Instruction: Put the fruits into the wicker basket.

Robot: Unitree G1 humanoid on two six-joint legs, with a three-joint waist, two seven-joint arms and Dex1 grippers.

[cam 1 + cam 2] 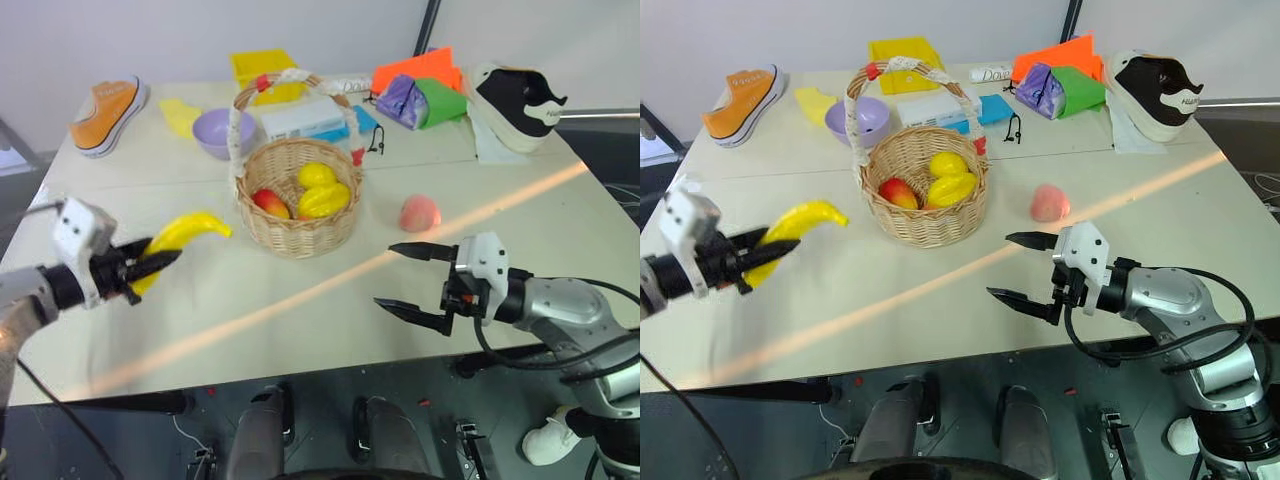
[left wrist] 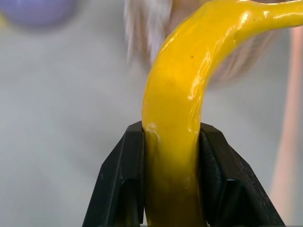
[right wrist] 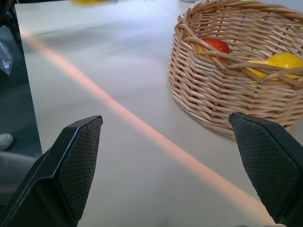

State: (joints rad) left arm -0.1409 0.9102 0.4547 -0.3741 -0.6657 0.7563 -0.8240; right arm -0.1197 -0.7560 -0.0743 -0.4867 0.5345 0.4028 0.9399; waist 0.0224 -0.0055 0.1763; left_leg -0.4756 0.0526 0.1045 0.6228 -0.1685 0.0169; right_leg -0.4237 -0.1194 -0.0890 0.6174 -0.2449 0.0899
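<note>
I've got the left claw (image 1: 150,266) clamped on the banana (image 1: 185,236) at mid-left, lifted off the counter (image 1: 300,300) to clear the basket (image 1: 297,205) rim. Right claw (image 1: 410,280) gapes empty, lower right, below the peach (image 1: 419,212).
</note>
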